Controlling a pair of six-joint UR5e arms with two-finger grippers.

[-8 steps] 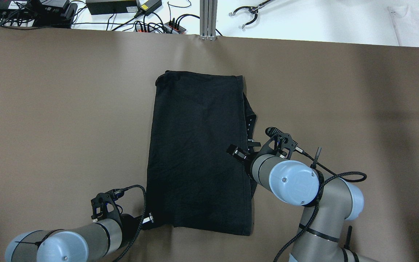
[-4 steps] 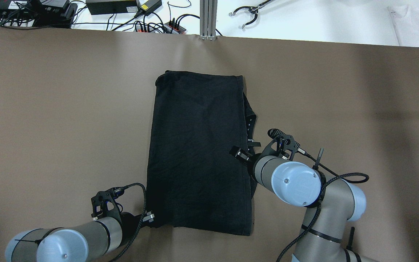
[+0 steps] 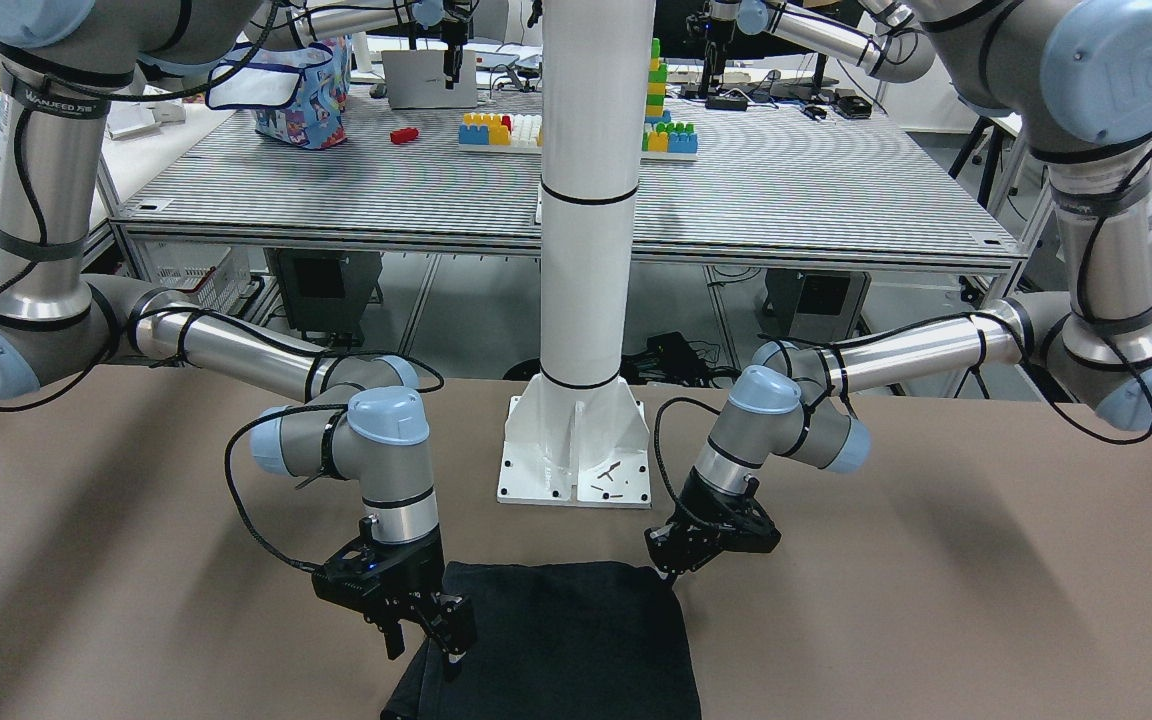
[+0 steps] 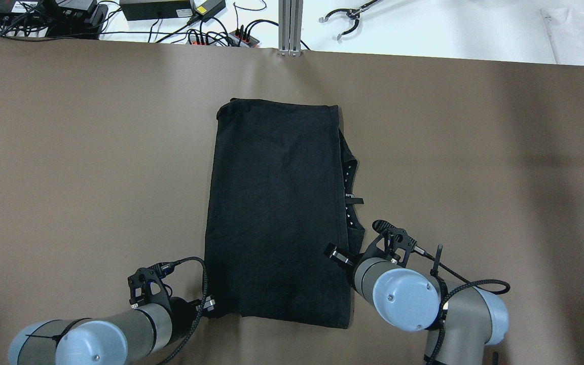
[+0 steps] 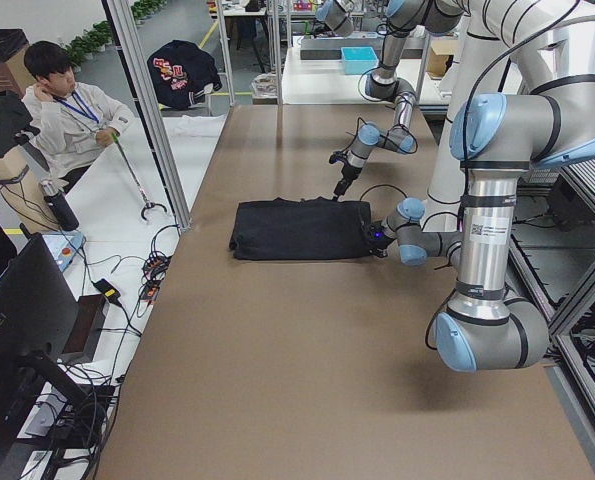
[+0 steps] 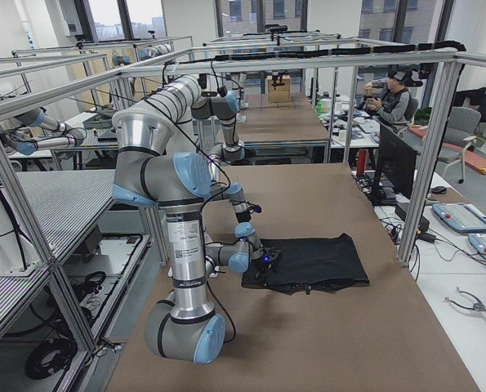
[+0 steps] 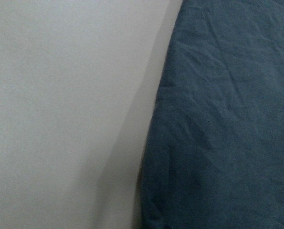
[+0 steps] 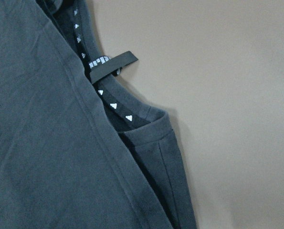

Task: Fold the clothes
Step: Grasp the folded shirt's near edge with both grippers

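Note:
The black cloth lies folded in a long rectangle in the middle of the brown table, and also shows in the front view. Its collar with white triangle tape and a hang loop sticks out along its right edge. My left gripper sits low at the cloth's near left corner. Its fingers are hidden, and the left wrist view shows only the cloth's edge and table. My right gripper hangs open just over the cloth's near right edge, with nothing between its fingers.
The white pillar base stands just behind the cloth's near edge. Cables, an aluminium post, a grabber tool and a white garment lie past the far edge. A seated person is off the table's far side.
My right gripper has moved along the cloth's right edge towards the near end of the table. My left gripper has stayed at the near left corner.

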